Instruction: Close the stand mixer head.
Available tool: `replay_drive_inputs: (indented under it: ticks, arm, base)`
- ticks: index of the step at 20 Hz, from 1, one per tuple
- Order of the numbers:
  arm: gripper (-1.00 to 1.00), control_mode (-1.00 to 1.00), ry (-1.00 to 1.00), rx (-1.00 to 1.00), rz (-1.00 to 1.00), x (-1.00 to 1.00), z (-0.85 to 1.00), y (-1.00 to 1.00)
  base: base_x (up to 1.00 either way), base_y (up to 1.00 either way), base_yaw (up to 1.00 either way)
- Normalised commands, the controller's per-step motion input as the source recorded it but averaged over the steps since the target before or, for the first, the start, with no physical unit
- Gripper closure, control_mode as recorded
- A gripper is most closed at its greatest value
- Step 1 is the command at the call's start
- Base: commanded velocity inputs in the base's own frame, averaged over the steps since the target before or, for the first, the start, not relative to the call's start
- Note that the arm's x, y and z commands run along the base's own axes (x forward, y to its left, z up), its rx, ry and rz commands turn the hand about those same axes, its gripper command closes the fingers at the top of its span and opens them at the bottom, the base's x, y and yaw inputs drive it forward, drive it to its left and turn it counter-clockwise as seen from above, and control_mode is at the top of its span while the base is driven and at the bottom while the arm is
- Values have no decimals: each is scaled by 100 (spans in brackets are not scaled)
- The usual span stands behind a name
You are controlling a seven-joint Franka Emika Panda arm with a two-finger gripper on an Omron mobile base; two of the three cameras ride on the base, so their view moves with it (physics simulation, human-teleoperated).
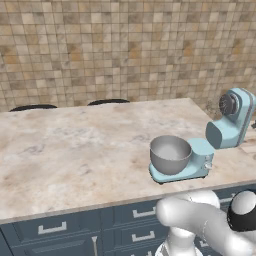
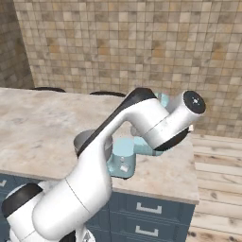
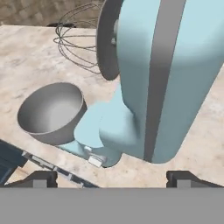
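The mixer head (image 1: 234, 117) is tilted up on its column at the right end of the surface (image 1: 75, 150), its dark hub (image 1: 228, 104) facing up and left, above the grey bowl (image 1: 170, 154). In the hand view, the gripper (image 3: 112, 178) is wide open and empty, its fingertips (image 3: 41, 178) spread just short of the head, with a wire whisk (image 3: 78, 41) hanging beyond.

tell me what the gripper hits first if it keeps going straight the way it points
Most likely the stand mixer head, tilted up on its hinge: its light-blue shell sits directly ahead, between and above the spread fingertips. How far off it is cannot be judged.
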Motion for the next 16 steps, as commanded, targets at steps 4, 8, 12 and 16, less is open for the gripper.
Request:
replay_drive_inputs:
  ticks: [4,8,12,16]
  arm:
    - [-100,-100,-21,0,34,34,0,-56]
    - [-100,-100,-23,0,34,59,0,-32]
    - [-100,-100,-23,0,33,82,0,-19]
    - [-100,-100,-16,0,40,100,-6,3]
  base:
    - [0,0,0]
    - [0,0,0]
    - [0,0,0]
    - [0,0,0]
